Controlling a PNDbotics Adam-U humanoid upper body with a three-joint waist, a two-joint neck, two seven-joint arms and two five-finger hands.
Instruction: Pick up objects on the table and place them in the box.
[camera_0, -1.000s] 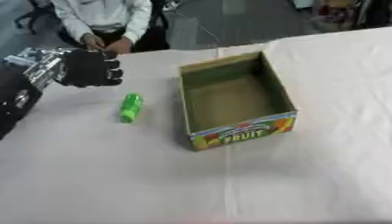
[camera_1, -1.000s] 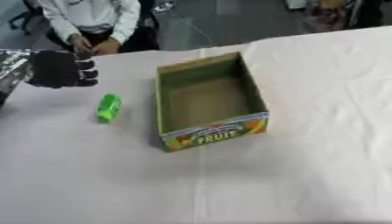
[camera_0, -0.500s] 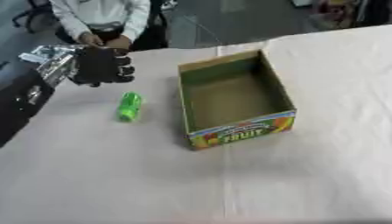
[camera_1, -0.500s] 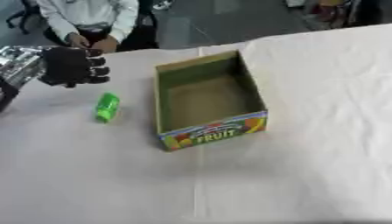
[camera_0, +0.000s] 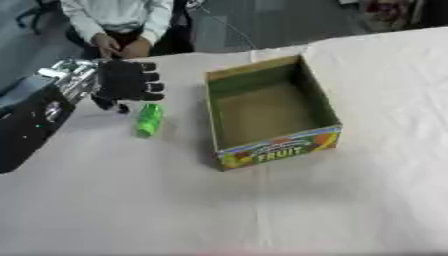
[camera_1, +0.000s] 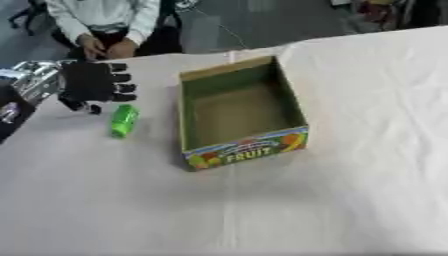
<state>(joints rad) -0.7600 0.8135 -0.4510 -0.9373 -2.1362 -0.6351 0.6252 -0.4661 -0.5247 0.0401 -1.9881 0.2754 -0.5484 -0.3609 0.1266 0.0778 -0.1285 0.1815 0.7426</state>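
A small green bottle (camera_0: 149, 119) lies on its side on the white table, left of the box. The cardboard box (camera_0: 317, 95) stands open and empty, with a "FRUIT" label on its near wall. My left hand (camera_0: 125, 82), black with a silver wrist, hovers just above and behind the bottle, its fingers spread and pointing right, thumb hanging down. It holds nothing and stands apart from the bottle. My right hand shows in neither view.
The white tablecloth (camera_0: 262, 210) covers the whole table. A seated person is at the far edge behind my left hand, not touching anything on the table.
My left hand has moved right and a little nearer, from the table's left edge to just above the green bottle. Bottle and box have not moved.
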